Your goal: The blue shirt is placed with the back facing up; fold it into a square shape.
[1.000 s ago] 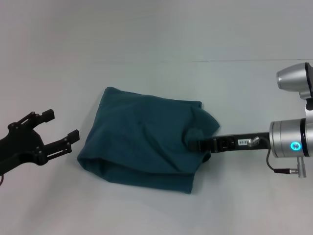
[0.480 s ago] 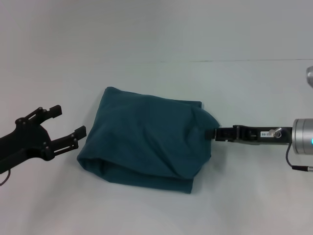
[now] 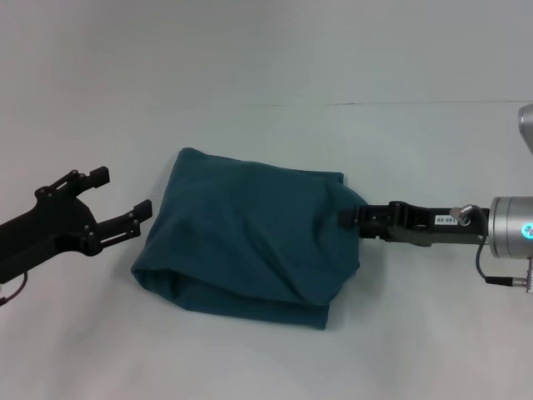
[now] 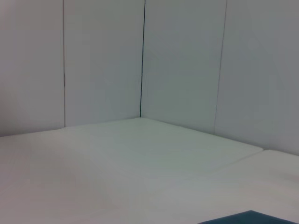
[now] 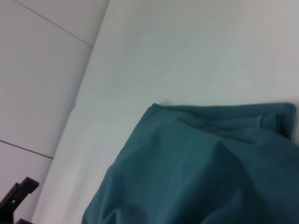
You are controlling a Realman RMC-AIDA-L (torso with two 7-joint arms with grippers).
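The blue shirt (image 3: pixel 250 233) lies in the middle of the white table as a folded, roughly square bundle with a puffy right side. My left gripper (image 3: pixel 127 190) hovers open just off the shirt's left edge, apart from the cloth. From the right, my right gripper (image 3: pixel 347 218) reaches in low, and its tip meets the shirt's right edge. The lower right of the right wrist view is filled by the blue shirt (image 5: pixel 201 172), with the left gripper (image 5: pixel 16 200) far off. A sliver of the blue shirt (image 4: pixel 247 218) shows in the left wrist view.
The white table (image 3: pixel 266 358) runs all around the shirt. A pale wall (image 3: pixel 266 50) rises behind the table's far edge. Nothing else stands on the table.
The left gripper has moved right, closer to the shirt's left edge. The right gripper drew back out from the folded cloth, then came in again to the right edge.
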